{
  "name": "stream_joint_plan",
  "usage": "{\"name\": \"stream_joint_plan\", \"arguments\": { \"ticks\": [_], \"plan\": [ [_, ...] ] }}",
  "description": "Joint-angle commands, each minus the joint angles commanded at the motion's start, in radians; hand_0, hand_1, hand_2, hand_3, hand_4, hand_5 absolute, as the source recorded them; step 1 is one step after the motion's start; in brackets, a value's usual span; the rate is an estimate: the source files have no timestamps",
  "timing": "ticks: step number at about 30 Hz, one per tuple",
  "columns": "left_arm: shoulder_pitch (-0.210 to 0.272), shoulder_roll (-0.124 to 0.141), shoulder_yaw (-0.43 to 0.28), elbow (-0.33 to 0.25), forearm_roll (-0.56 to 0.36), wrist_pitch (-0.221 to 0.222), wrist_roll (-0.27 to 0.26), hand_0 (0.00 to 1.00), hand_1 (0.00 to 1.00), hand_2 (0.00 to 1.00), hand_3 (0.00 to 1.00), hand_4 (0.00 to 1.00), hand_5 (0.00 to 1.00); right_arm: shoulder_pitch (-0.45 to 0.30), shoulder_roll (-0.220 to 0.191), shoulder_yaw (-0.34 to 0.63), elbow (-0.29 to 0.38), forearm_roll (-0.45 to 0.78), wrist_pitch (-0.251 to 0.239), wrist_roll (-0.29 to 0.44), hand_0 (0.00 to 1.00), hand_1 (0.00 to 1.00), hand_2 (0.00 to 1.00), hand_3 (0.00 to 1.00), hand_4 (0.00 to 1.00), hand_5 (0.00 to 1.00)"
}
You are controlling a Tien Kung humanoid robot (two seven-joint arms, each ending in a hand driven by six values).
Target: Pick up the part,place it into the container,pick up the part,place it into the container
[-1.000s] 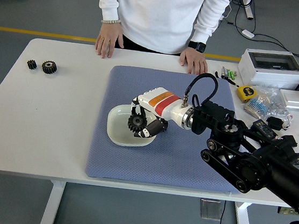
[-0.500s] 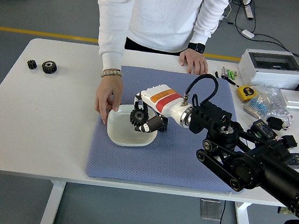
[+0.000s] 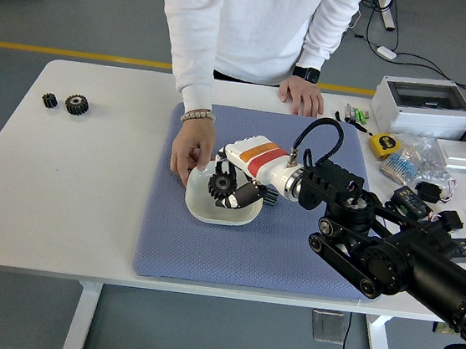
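While your right hand hangs over the white bowl on the blue mat, its fingers are curled around a black gear; whether the gear touches the bowl is hard to tell. At the bowl's ten o'clock, a person's hand grips its rim. Two more gears sit close together at the table's ten o'clock corner. Your left arm is out of sight.
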Motion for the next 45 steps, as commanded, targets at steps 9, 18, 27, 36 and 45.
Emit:
{"name": "stream_joint_plan", "arguments": {
  "ticks": [9,18,27,36,45],
  "plan": [
    [-0.001,-0.001,-0.002,0.0,0.003,0.0,0.001,0.715,0.677,0.675,0.568,0.602,0.568,-0.001,0.0,-0.006,-0.021,0.018,0.002,0.0,0.097,0.243,0.394,0.447,0.866,0.305],
    [-0.001,0.0,-0.003,0.0,0.006,0.0,0.002,0.715,0.676,0.675,0.568,0.601,0.568,-0.003,0.0,0.004,-0.027,0.009,0.025,0.021,0.16,0.35,0.538,0.729,0.971,0.414],
    [-0.001,-0.001,0.0,0.0,0.006,-0.001,0.002,0.715,0.676,0.675,0.567,0.601,0.568,-0.006,0.0,0.003,-0.029,0.001,0.026,0.052,0.173,0.362,0.659,0.878,0.998,0.459],
    [0.002,0.001,-0.001,0.0,0.011,-0.001,0.002,0.715,0.676,0.675,0.567,0.602,0.568,-0.009,0.0,0.011,-0.022,-0.01,0.026,0.048,0.175,0.364,0.695,0.884,0.998,0.473],
    [0.005,0.001,-0.002,0.0,0.014,-0.002,0.0,0.715,0.676,0.675,0.567,0.602,0.569,-0.024,-0.017,0.049,-0.001,-0.013,0.033,0.041,0.166,0.357,0.644,0.801,0.998,0.469]
  ]
}}
